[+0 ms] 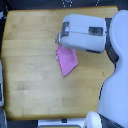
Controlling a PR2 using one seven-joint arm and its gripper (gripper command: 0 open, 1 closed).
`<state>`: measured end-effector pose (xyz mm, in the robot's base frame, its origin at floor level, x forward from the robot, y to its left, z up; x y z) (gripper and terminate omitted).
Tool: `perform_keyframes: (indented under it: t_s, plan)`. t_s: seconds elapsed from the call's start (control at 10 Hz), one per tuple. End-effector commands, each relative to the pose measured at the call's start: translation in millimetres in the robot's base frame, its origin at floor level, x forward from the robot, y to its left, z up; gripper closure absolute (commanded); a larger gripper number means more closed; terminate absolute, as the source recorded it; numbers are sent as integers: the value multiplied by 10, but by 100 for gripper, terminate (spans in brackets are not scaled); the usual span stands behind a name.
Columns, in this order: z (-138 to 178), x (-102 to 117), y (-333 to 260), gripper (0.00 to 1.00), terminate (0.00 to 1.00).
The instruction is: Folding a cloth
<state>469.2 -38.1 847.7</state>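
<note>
The pink cloth (67, 60) lies on the wooden tabletop (30, 60) near its middle, as a small angled patch with a corner pointing toward the bottom of the exterior view. Its upper edge runs under the arm. My gripper (58, 41) sits at the end of the grey-white forearm (85, 32), right over the cloth's upper left corner. The fingers are hidden by the wrist housing and the blur, so I cannot tell whether they are open or shut on the cloth.
The robot's white body (116, 90) fills the exterior view's right side. A white object (93, 120) sits at the bottom edge. Dark floor borders the table at the top and left.
</note>
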Motion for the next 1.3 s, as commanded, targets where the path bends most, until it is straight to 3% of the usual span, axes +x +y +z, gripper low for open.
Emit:
perform_keyframes:
  t_s: [0.0,0.5,1.2]
  plan:
    - [872,364,-630,0,0]
    - [1076,548,-1661,0,0]
    - [1280,186,-2812,0,0]
